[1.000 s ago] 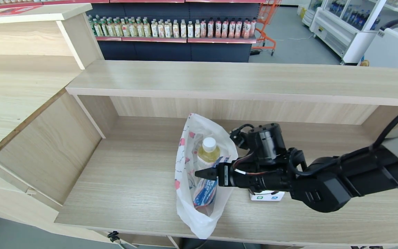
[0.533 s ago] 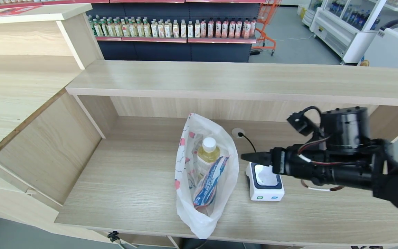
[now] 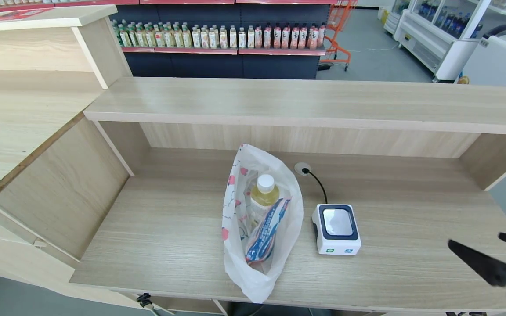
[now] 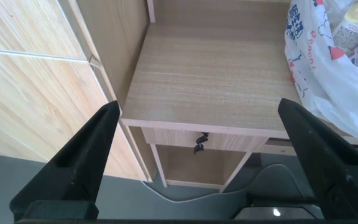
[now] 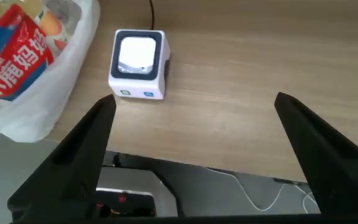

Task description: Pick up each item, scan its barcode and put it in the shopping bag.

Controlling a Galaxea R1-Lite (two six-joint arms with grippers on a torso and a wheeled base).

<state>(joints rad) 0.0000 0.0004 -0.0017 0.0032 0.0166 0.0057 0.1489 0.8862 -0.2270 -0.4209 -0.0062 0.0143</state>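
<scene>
Spread wide, holding nothing: right fingers (image 3: pixel 477 261) and left fingers (image 4: pixel 86 155).
Beyond the right pair the scanner (image 3: pixel 336 228) sits on the table (image 3: pixel 169 237); past it the shopping bag (image 3: pixel 234 219) — thin, probably floppy, best gripped at its rim — holds 1 stiff bottle (image 3: pixel 265 193) and 1 crinkly floss-pick packet (image 3: pixel 264 237). The left pair hangs off the table's front edge — bag nearby.

Head above — wrists low, shopping bag (image 3: pixel 253 283) shared

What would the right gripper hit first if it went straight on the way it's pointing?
Probably the bare counter beside the scanner. The right gripper, jaws open, aims just past the scanner, though depth is unclear.
</scene>
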